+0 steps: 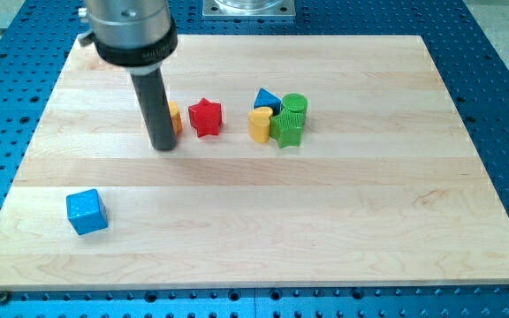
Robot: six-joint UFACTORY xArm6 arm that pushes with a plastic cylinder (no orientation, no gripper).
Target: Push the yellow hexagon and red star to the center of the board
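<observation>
The red star [205,117] lies on the wooden board [325,221], left of the board's middle and toward the view's top. A yellow block [175,117], likely the hexagon, sits just left of the star and is mostly hidden behind my rod. My tip [163,146] rests on the board right at the yellow block's left side, a little toward the view's bottom; I cannot tell whether it touches the block.
A cluster sits right of the star: a blue triangle [266,99], a yellow heart-like block [260,124], a green cylinder [294,106] and a green ribbed block [287,130]. A blue cube [87,211] lies at the lower left. The board's edges border a blue perforated table.
</observation>
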